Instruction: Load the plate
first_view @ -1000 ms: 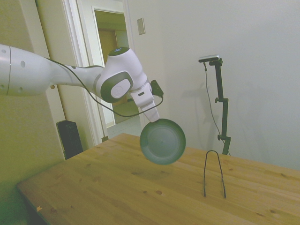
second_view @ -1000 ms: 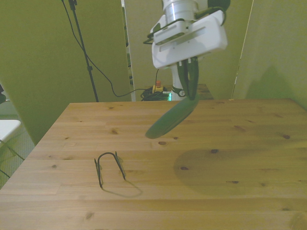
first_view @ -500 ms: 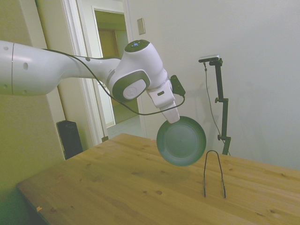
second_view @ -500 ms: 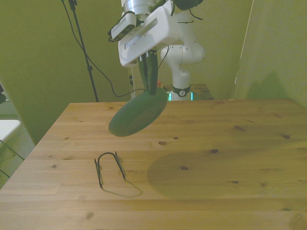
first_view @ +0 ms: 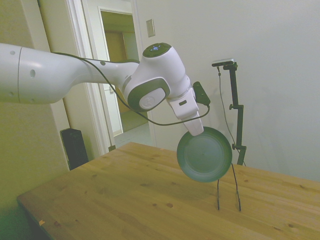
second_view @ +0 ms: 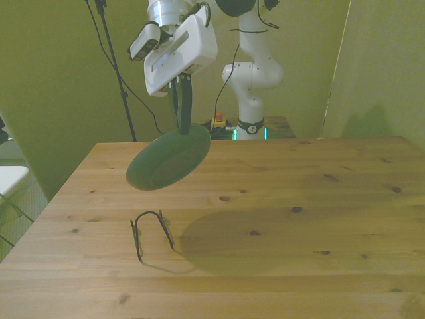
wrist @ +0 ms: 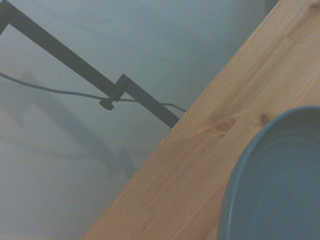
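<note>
The plate [first_view: 204, 154] is up in the air, tilted, hanging over the table [first_view: 125, 195] and just above the wire rack [second_view: 151, 232]. The gripper [second_view: 181, 123] is pinched tight on the plate's top rim, w/ the rest of it hanging down. The plate looks stiff, light & smooth, so it could slip or swing; the rim is prob. the best spot to hold. It may chip if dropped. The table is flat bare wood w/ knots. Behind it are a plain wall [first_view: 280, 75] & an open doorway [first_view: 120, 75].
</note>
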Motion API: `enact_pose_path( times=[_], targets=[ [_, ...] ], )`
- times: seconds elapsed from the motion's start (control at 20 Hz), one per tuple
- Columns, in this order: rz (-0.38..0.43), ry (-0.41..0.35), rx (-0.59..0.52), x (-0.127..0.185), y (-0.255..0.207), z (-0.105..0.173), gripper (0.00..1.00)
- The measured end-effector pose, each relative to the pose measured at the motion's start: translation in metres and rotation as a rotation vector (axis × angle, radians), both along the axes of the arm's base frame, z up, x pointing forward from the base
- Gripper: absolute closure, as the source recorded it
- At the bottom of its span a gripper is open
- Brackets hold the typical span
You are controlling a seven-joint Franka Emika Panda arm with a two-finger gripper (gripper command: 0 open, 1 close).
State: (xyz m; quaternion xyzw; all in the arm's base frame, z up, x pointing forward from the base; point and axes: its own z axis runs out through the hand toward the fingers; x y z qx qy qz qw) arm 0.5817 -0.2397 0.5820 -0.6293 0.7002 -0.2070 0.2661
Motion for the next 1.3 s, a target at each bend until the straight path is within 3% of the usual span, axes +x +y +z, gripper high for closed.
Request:
enact_pose_path(
  times=[0.3,0.6,0.95,1.3],
  targets=[
    [0.002,-0.008,0.007,0.006,-0.001,-0.001,1.0],
    [-0.043,-0.048,0.043,0.02,-0.046,-0.012,1.0],
    [-0.044,-0.069,0.153,0.021,-0.097,-0.019,1.0],
    [-0.052,-0.143,0.237,0.015,-0.119,-0.037,1.0]
  ],
)
